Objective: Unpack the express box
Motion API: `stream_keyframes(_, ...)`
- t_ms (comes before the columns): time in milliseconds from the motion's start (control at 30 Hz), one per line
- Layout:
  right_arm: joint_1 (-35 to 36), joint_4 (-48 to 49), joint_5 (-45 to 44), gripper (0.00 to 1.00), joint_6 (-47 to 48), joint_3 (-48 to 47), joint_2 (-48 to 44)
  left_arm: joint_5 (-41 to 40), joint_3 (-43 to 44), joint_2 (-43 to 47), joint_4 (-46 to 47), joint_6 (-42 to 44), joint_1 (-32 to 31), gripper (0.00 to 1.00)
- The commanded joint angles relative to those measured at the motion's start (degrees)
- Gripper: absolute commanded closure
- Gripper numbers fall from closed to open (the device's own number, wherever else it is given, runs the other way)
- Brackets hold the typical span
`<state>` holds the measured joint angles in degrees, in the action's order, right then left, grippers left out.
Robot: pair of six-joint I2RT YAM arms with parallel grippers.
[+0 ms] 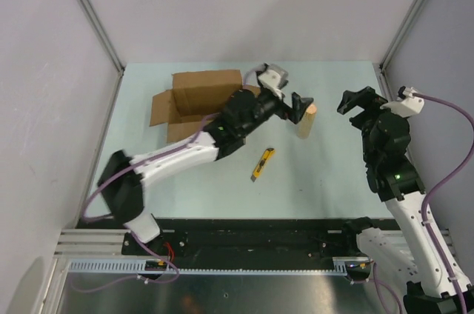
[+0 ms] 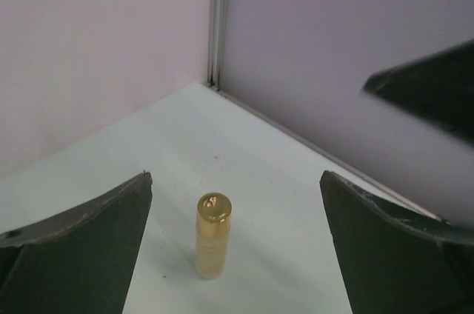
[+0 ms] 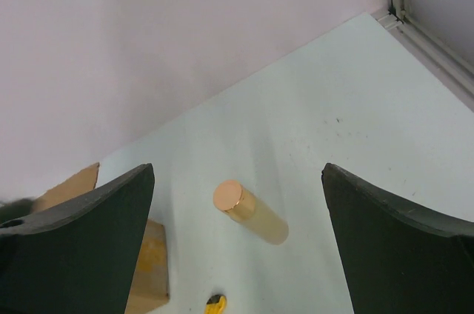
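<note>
Your left hand (image 1: 300, 104), spread wide, moves fast and high, well clear of the upright tube (image 2: 213, 236) near the bench's (image 1: 326, 173) far edge. Your right hand (image 1: 359, 101) gapes empty.

Two black-and-white robot arms are mounted at six o'clock. The left arm (image 1: 178, 155) stretches high from seven o'clock toward one o'clock, ending in the left gripper (image 1: 302, 107) with its jaws spread wide. The right arm (image 1: 392, 158) stands bent at four o'clock. The right gripper (image 1: 359, 103) points toward eleven o'clock, its jaws equally wide apart.
</note>
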<state>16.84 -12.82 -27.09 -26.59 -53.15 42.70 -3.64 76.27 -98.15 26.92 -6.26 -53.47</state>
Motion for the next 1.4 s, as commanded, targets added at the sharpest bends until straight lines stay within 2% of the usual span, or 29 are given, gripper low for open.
stream_keyframes(0, -1.6, 0.2, 3.5, 0.0, 0.0, -2.7, 1.4, -0.4, 0.7, 14.0, -14.2, -4.0, 1.8, 0.0)
stream_keyframes(33, -2.3, -0.3, 4.1, 0.0, 0.0, -3.5, 2.0, -0.3, 0.5, 16.0, -20.8, -4.1, 2.9, 0.0)
stream_keyframes(100, -3.7, -1.3, 6.6, 0.0, -0.5, -4.0, 3.2, -3.1, -1.0, 22.8, -26.5, -4.3, 4.3, 0.0)
stream_keyframes(133, -5.5, -1.3, 8.5, 0.0, -1.4, -4.0, 3.3, -3.4, -2.3, 25.4, -33.9, -4.1, 5.0, 0.01)
stream_keyframes(233, -6.9, -1.3, 9.9, 0.0, 0.0, -4.0, 3.4, -0.5, -5.9, 34.0, -44.6, -1.7, 7.4, 0.0)
stream_keyframes(300, -7.1, -1.0, 9.6, 0.0, 1.9, -3.9, 4.1, -3.2, -8.4, 39.7, -49.7, -0.2, 7.4, 0.0)
stream_keyframes(433, -7.3, -0.8, 8.5, 0.0, 5.1, -4.3, 5.8, -12.4, -15.4, 49.9, -52.3, 0.0, 7.5, 0.0)
stream_keyframes(533, -7.5, -0.6, 8.7, 0.0, 4.8, -5.4, 7.6, -15.7, -17.7, 56.3, -53.0, -0.6, 7.5, 0.0)
stream_keyframes(667, -7.7, -1.1, 8.9, 0.0, 3.4, -6.4, 8.9, -22.5, -14.7, 58.9, -59.0, -3.3, 7.6, 0.0)
stream_keyframes(767, -7.6, -1.2, 9.7, 0.0, 3.3, -6.6, 9.3, -23.7, -12.6, 59.6, -63.5, -4.8, 7.6, 0.0)
stream_keyframes(1367, -7.7, -1.7, 9.3, 0.0, 3.8, -6.7, 9.9, -20.0, -10.8, 62.1, -66.0, -6.5, 7.5, 0.0)
